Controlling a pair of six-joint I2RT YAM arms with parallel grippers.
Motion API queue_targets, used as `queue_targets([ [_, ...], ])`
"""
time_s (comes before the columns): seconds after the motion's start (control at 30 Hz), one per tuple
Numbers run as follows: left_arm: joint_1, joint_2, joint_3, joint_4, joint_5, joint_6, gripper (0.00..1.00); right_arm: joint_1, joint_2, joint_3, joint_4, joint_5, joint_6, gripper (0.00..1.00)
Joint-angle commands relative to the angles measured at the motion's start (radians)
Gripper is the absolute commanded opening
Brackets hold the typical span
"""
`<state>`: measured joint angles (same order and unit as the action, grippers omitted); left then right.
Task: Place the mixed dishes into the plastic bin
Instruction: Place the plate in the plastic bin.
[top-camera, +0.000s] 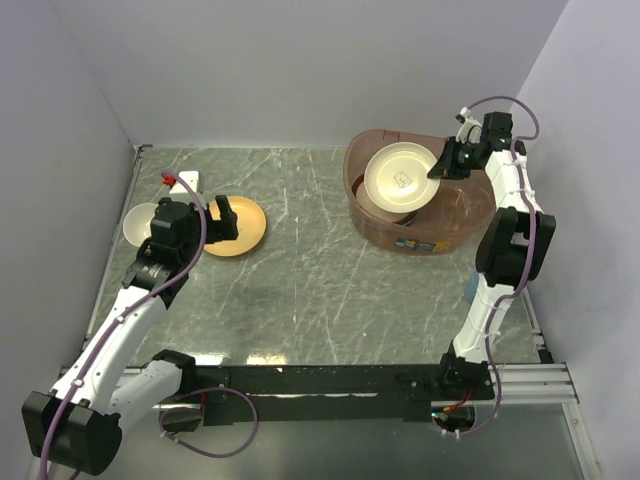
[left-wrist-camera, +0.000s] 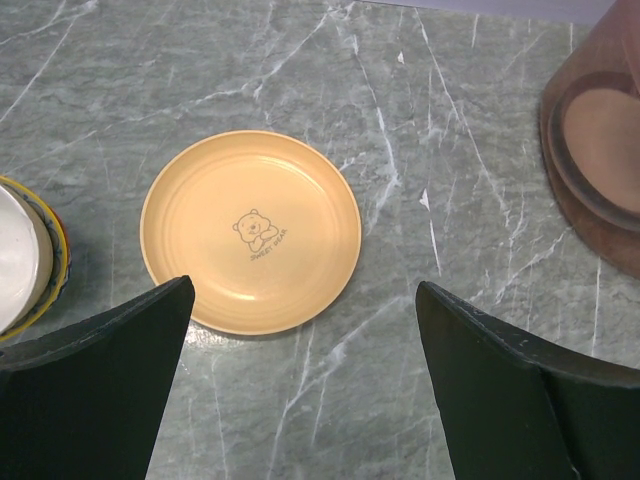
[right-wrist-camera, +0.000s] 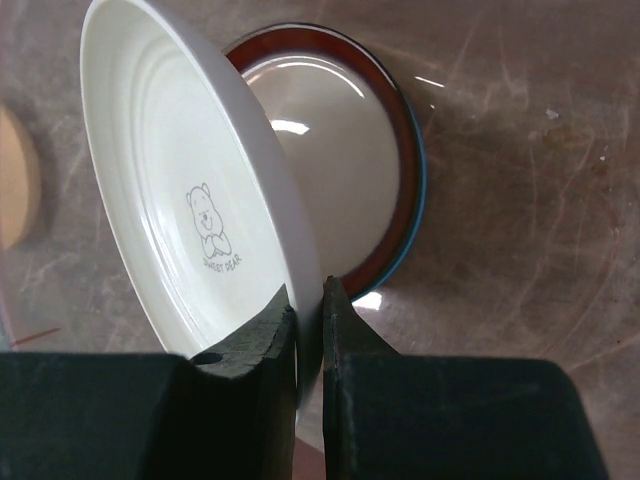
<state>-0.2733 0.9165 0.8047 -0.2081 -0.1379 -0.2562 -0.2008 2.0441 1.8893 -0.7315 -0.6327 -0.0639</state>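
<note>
Now your right claw (right-wrist-camera: 310, 320) is closed tight on the rim of the cream plate (right-wrist-camera: 190, 200), the one with a small bear drawing, and holds it tilted on its edge over the plastic bin (top-camera: 372, 225). Under the plate, on the floor of the bin, sits a red-rimmed bowl (right-wrist-camera: 345, 150); you cannot tell whether the plate touches this bowl. Your left claw (left-wrist-camera: 300, 390) stands wide open with nothing between its fingers, above the marble table (left-wrist-camera: 450, 250) at the left side. Just ahead of it the yellow-orange plate (left-wrist-camera: 250, 232) lies flat on the table, well apart from the bin. Beside this plate, further left, is a white bowl (left-wrist-camera: 20, 260) with a coloured rim.
</note>
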Motion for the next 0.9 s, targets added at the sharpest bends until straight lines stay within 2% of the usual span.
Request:
queue_targets([
  [0.0,0.003,0.007,-0.001,0.021,-0.014,0.015,0.99,0.004,0.034,0.082,-0.005,0.018,-0.01,0.02],
  [0.87,0.003,0.031,0.002,0.019,-0.009,0.021,0.99,0.072,0.186,0.172,-0.049,0.123,-0.066,0.1],
])
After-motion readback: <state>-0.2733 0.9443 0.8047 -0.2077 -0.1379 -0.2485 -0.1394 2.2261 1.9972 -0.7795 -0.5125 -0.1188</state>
